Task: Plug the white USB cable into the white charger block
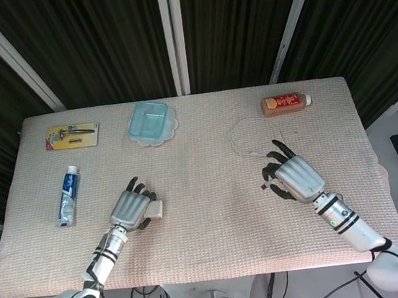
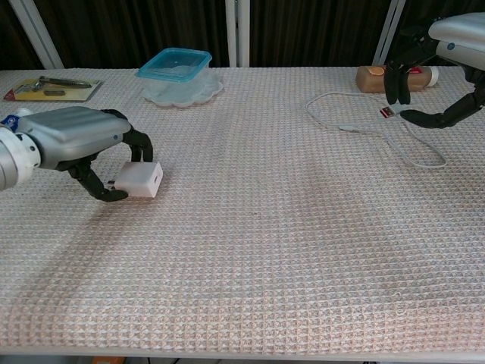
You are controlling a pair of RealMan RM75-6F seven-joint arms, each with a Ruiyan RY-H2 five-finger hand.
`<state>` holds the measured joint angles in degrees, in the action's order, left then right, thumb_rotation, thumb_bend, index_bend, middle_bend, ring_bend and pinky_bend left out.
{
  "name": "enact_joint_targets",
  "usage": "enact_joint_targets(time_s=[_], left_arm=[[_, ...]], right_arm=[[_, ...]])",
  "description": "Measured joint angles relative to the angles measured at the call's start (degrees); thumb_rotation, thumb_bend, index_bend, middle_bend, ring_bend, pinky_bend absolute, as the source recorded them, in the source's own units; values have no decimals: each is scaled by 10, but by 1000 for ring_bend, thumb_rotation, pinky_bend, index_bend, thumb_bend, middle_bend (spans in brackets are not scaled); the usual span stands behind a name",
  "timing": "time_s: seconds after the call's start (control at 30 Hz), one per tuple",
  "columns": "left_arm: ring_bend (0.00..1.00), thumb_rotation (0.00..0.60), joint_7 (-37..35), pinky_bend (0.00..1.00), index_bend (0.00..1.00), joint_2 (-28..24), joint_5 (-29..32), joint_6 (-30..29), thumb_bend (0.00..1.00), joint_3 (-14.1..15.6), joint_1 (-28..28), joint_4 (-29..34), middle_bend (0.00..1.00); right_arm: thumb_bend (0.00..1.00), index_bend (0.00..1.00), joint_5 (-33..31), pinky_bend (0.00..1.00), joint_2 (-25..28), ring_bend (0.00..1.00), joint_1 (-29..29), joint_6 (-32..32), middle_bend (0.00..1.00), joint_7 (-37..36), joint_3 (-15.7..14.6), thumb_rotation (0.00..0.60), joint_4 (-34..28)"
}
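The white charger block [image 1: 155,209] [image 2: 142,179] is at the left front of the cloth-covered table, gripped between the thumb and fingers of my left hand [image 1: 130,210] [image 2: 72,144]. On the right, the white USB cable [image 1: 237,133] [image 2: 364,130] lies in loops on the cloth. Its red-tipped plug [image 2: 387,111] is raised off the table, pinched between the thumb and a finger of my right hand [image 1: 298,178] [image 2: 455,34]. The two hands are far apart, with bare cloth between them.
A clear container with a blue lid [image 1: 151,122] [image 2: 176,72] stands at the back middle. A brown bottle [image 1: 285,101] [image 2: 377,77] lies at the back right. A toothpaste tube [image 1: 68,195] and a carded tool [image 1: 72,135] [image 2: 49,87] lie on the left.
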<state>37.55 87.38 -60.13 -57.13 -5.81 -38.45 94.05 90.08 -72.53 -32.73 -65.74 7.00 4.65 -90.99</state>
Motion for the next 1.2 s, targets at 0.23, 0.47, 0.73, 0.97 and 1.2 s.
enact_joint_targets(time_s=[0.23, 0.47, 0.73, 0.97, 1.2], left_arm=[[193, 600, 17, 44, 465, -1, 38, -37, 306, -16, 0, 39, 441], [217, 600, 75, 54, 465, 5, 74, -89, 301, -30, -8, 74, 448], [232, 589, 150, 61, 466, 11, 121, -149, 287, -53, -30, 119, 459], [236, 586, 184, 65, 466, 18, 154, -182, 283, -69, -47, 141, 460], [236, 585, 215, 67, 466, 38, 175, -211, 280, -78, -69, 144, 460]], right_arm=[[370, 611, -20, 0, -24, 219, -23, 37, 518, 0, 12, 600, -4], [400, 630, -77, 0, -95, 219, -80, 101, 531, 16, 52, 600, 11], [397, 634, -172, 0, -174, 235, -139, 135, 534, 112, 99, 600, 35], [393, 639, -274, 0, -237, 237, -181, 125, 536, 224, 132, 600, 43], [388, 642, -354, 0, -291, 237, -219, 89, 540, 292, 160, 600, 45]])
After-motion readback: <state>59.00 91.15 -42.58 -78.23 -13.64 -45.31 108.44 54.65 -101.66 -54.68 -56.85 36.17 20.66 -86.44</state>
